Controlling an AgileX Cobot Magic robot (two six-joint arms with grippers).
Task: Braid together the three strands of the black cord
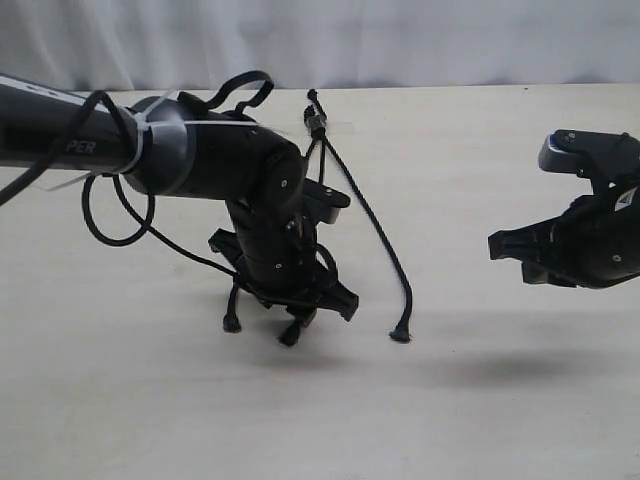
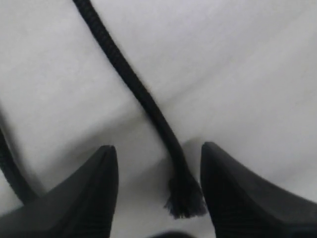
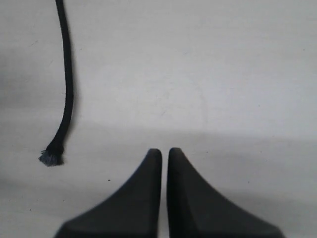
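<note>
The left claw (image 2: 158, 153) hangs half open over the table (image 1: 480, 400), one strand (image 2: 143, 96) of the cord (image 1: 368, 210) ending between its fingers, ungripped. The right claw (image 3: 164, 152), pressed together and empty, sits well right of the cord.

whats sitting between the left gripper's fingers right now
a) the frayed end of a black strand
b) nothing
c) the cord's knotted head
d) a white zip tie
a: in the left wrist view the left gripper is open and a strand's frayed tip lies between its jaws, touching neither.
</note>
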